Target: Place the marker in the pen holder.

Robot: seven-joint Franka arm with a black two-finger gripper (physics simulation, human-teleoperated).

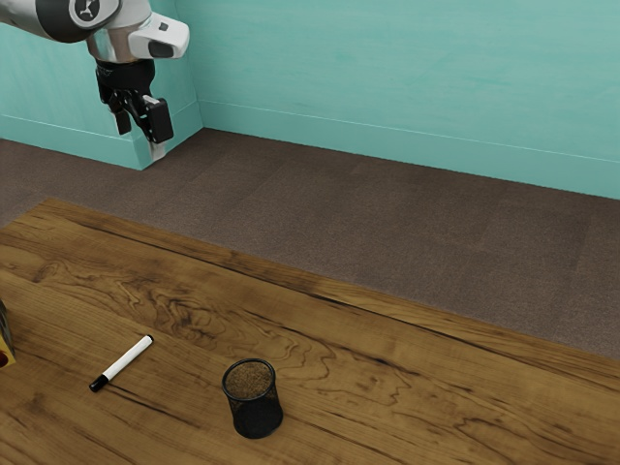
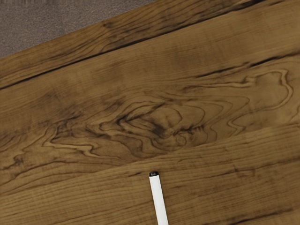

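Black mesh pen holder standing upright at the near side, white marker lying on the wooden table, over toward the exterior view's left, gripper up far left, jaws spread apart, turquoise wall beyond

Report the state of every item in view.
Gripper: open, raised, holding nothing.
Marker: lying on its side on the table, looks capped.
Mesh pen holder: upright, no pen in it.
Yellow item at the exterior view's left edge: cut off, state unclear.
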